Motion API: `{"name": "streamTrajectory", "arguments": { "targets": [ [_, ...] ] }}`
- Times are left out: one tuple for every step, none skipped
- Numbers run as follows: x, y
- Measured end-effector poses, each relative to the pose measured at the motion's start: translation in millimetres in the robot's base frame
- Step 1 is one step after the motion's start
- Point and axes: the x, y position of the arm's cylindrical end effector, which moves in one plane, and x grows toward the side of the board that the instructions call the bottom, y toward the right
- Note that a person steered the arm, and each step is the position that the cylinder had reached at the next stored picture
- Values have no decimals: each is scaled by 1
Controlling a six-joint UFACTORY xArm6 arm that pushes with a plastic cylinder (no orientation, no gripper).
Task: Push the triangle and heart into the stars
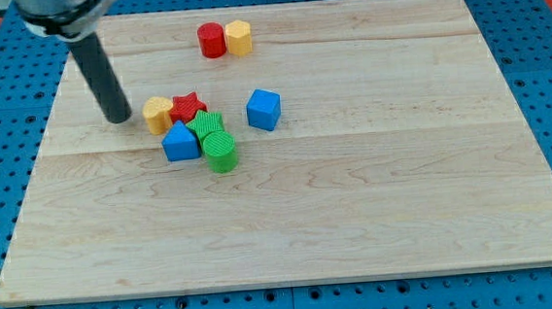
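My tip (118, 117) rests on the board a short way to the left of the yellow heart (158, 114), apart from it. The yellow heart touches the red star (188, 107) on its right. The blue triangle (180, 142) lies just below the heart and against the left side of the green star (206, 126). A green cylinder (220, 152) sits below the green star, touching it.
A blue cube (264, 109) stands to the right of the cluster. A red cylinder (211, 39) and a yellow hexagonal block (239, 37) sit side by side near the view's top. The wooden board (374, 167) lies on a blue pegboard.
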Motion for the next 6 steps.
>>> {"name": "streamTrajectory", "arguments": {
  "targets": [
    [21, 15],
    [45, 6],
    [105, 13],
    [110, 52],
    [85, 59],
    [77, 80]
  ]
}}
